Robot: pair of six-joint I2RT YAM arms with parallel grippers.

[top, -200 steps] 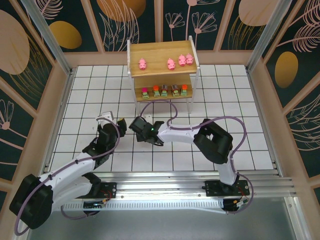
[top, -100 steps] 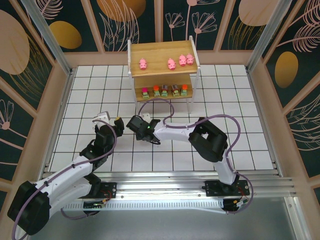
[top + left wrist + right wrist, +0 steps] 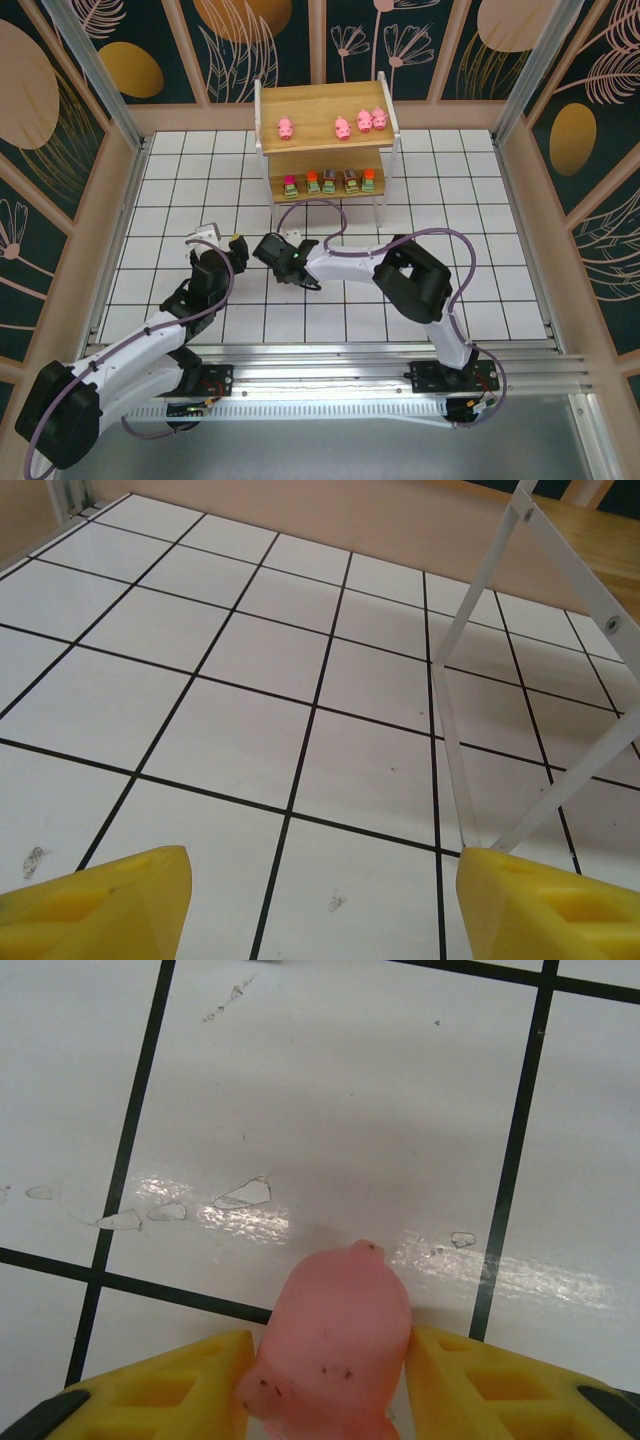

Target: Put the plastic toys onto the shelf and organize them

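Well, the right gripper (image 3: 330, 1385) is clamped on a pink pig (image 3: 330, 1335), squeezed between its fingers (image 3: 170, 1385). It looks light and slippery, so its fat middle seems the best hold. The left gripper (image 3: 320, 900) is spread apart, empty.

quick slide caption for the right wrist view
Right gripper shut on a pink pig toy, white gridded table beneath.

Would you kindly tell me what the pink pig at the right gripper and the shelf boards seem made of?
The pink pig looks like smooth moulded plastic: even colour, rounded form, little shine. The shelf boards look like light wood, possibly veneer: streaky grain, matte finish.
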